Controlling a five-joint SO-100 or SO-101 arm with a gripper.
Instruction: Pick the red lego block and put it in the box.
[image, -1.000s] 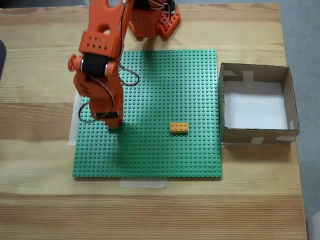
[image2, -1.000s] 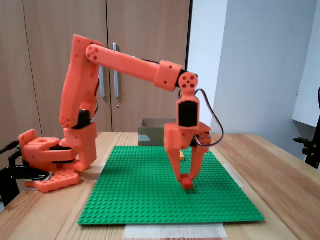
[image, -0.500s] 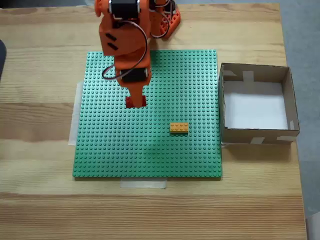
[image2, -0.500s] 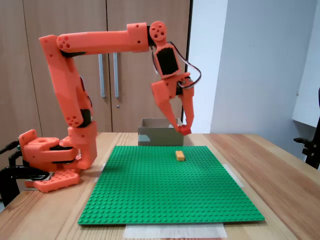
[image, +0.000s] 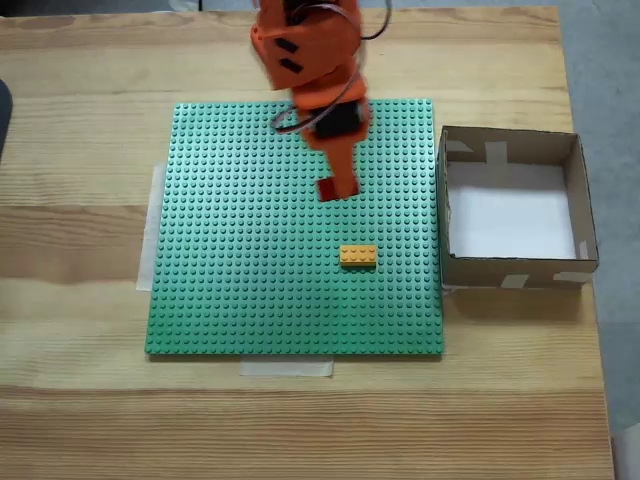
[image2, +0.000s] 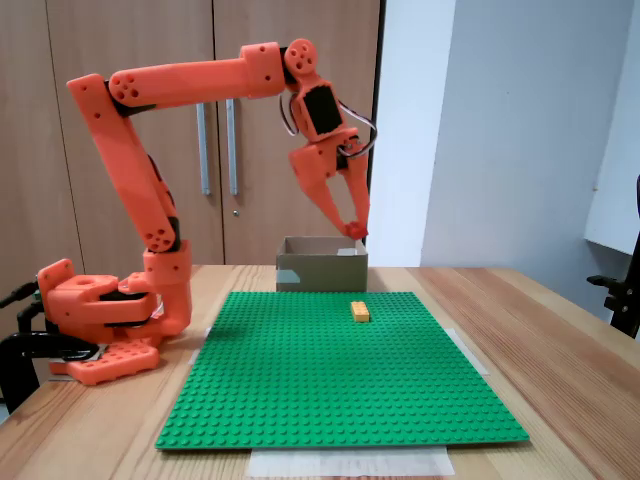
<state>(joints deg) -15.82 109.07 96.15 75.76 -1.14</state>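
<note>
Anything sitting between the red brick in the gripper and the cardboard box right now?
No. In the top-down fixed view, only bare green studded baseplate separates the small red lego brick from the brown cardboard box.

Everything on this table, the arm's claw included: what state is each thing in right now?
gripper: shut on the red lego block, raised above the table.
red lego block: held in the air, over the baseplate, not yet at the box.
box: open-topped, nothing in it.
orange-yellow brick: lying flat on the baseplate, untouched.
green baseplate: flat on the table, taped at its edges.
</note>
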